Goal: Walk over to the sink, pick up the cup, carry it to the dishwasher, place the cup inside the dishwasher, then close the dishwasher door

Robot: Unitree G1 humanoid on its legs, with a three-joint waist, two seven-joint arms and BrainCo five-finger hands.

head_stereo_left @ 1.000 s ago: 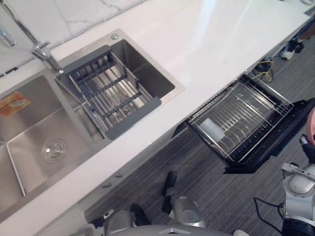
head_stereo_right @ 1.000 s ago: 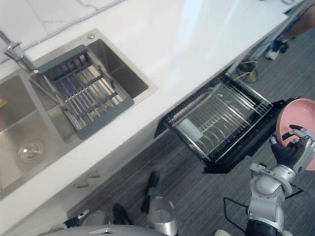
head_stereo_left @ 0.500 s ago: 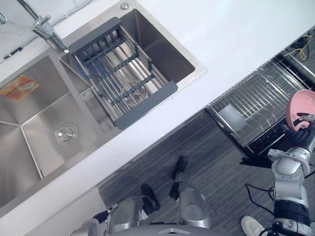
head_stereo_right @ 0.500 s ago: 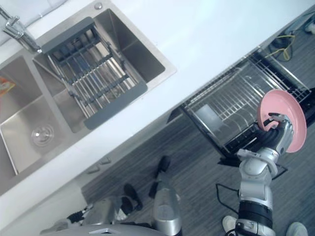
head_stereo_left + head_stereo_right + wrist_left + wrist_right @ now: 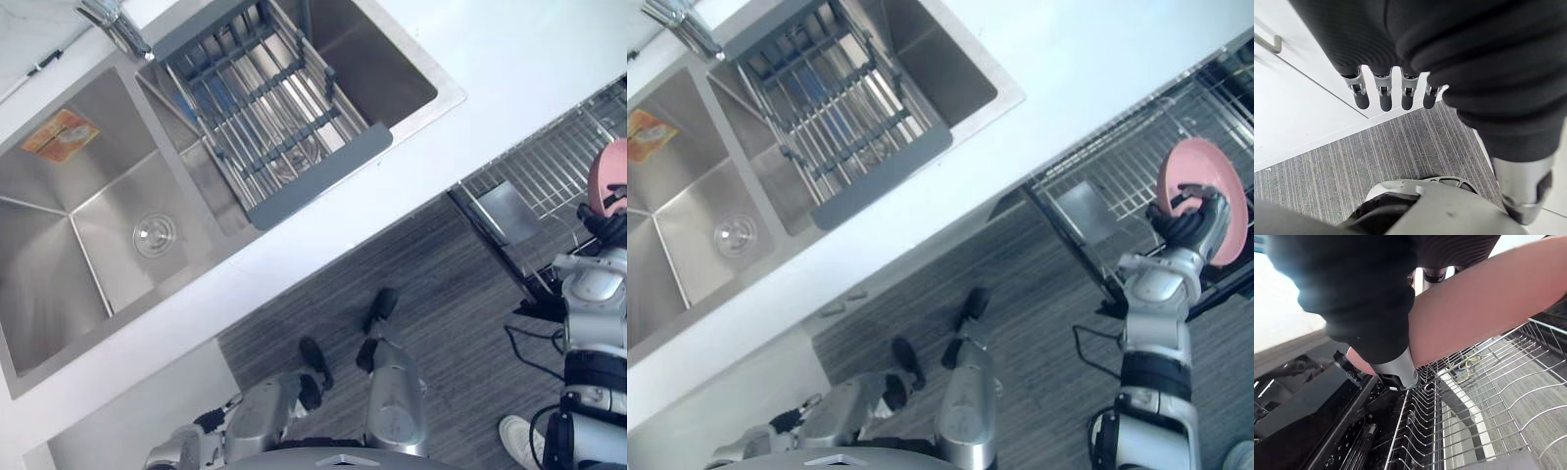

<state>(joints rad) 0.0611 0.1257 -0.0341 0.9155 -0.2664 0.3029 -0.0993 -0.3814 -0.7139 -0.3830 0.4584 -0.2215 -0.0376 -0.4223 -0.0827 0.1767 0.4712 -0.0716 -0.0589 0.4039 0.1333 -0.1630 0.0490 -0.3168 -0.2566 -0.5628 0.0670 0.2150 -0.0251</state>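
1. A white kitchen countertop (image 5: 490,49) with a steel double sink (image 5: 98,225) crosses the scene.
2. A pink round dish (image 5: 1200,162), not a cup, is clasped by the right hand (image 5: 1193,220), fingers curled round its rim. It is over the pulled-out wire dishwasher rack (image 5: 1107,166) on the right, likely ready for lowering in.
3. The left hand (image 5: 1385,98) hangs idle with its fingers straight.

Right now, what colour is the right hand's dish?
Pink; the dish shows best in right eye view.

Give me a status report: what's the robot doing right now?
Right hand shut on pink plate, above open dishwasher rack. Left hand open, idle. Nothing between plate and rack.
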